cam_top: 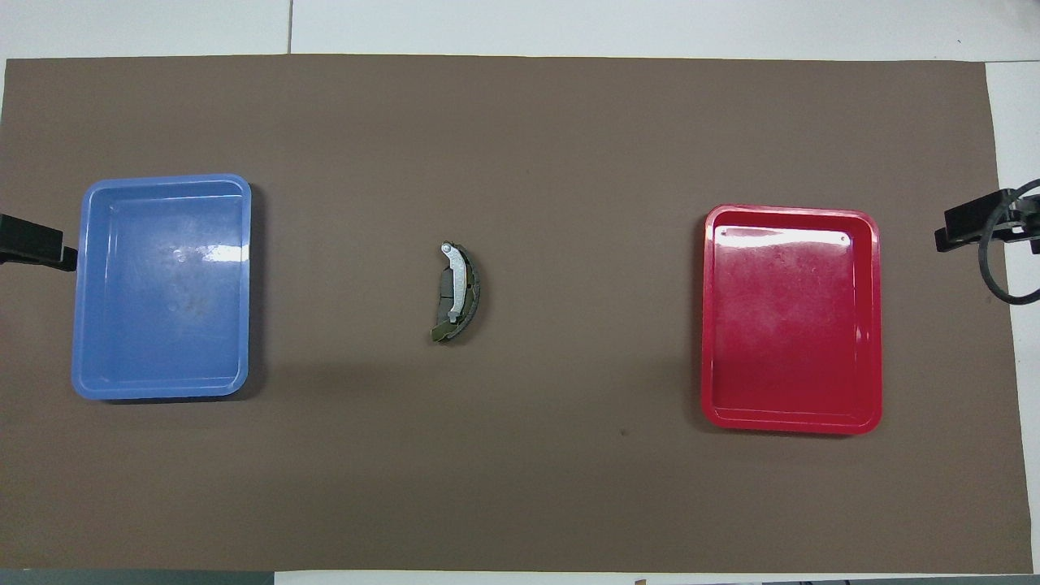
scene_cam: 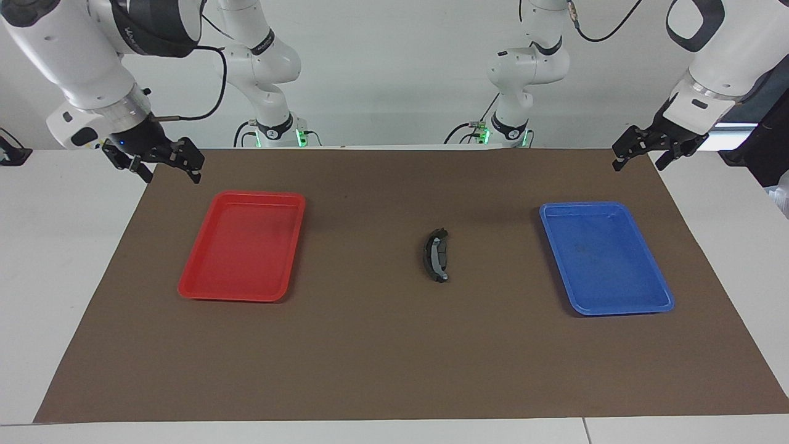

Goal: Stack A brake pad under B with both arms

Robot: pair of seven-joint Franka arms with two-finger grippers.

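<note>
The two pads lie stacked at the middle of the brown mat. The crescent pad B [scene_cam: 428, 256] [cam_top: 460, 280], black with a light grey strip, lies on top. The short dark grey A brake pad [scene_cam: 443, 248] [cam_top: 444, 300] shows partly from under it. My left gripper [scene_cam: 641, 159] [cam_top: 36, 244] hangs open and empty over the mat's edge at the left arm's end, beside the blue tray. My right gripper [scene_cam: 167, 168] [cam_top: 971, 227] hangs open and empty over the mat's edge at the right arm's end, beside the red tray. The left arm waits away from the pads, and the right arm is moving.
An empty blue tray [scene_cam: 558, 246] [cam_top: 81, 284] lies toward the left arm's end of the mat. An empty red tray [scene_cam: 203, 246] [cam_top: 876, 325] lies toward the right arm's end. The brown mat [scene_cam: 370, 345] covers the white table.
</note>
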